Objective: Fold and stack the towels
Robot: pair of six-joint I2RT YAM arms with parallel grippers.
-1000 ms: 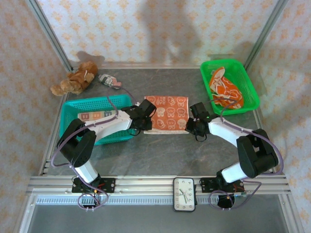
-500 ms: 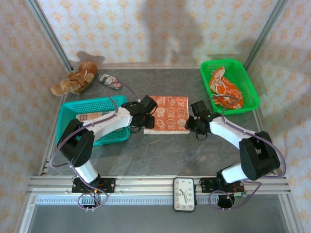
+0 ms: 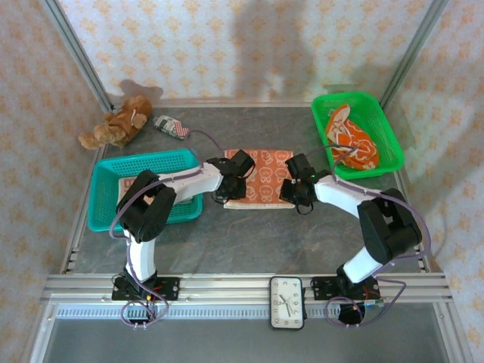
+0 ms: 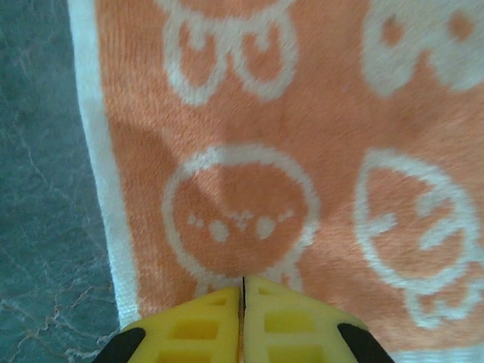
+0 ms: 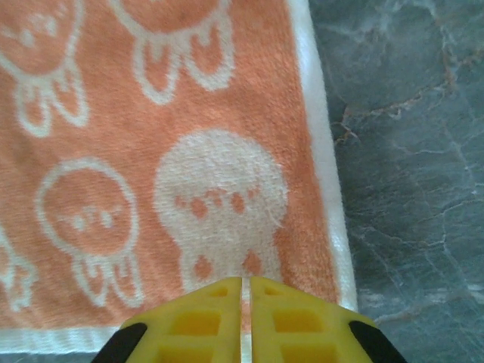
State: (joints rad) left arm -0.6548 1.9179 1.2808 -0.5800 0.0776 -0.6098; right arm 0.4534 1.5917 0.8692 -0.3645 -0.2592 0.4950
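Note:
An orange towel [image 3: 265,172] with white bunny faces and a white hem lies flat in the middle of the table. My left gripper [image 3: 233,187] is at its near left corner. The yellow fingers [image 4: 197,325] are pressed together on the towel [image 4: 318,144] just inside the near hem, left gripper [image 4: 243,283] shut. My right gripper [image 3: 295,193] is at the near right corner. In the right wrist view the right gripper [image 5: 246,281] is closed on the towel [image 5: 151,121], with hem showing in the thin slit. More orange and cream towels [image 3: 349,138] lie crumpled in the green basket [image 3: 393,155].
A teal basket [image 3: 106,215] at the left holds a folded cream cloth [image 3: 140,182]. A brown teddy bear [image 3: 117,122] and a small striped shoe [image 3: 171,126] lie at the back left. A clock [image 3: 287,302] sits on the front rail. Metal frame posts stand at the back corners.
Both grippers moved inward and away from the bases onto the towel's near corners. Their jaws have closed there. The towel has not shifted.

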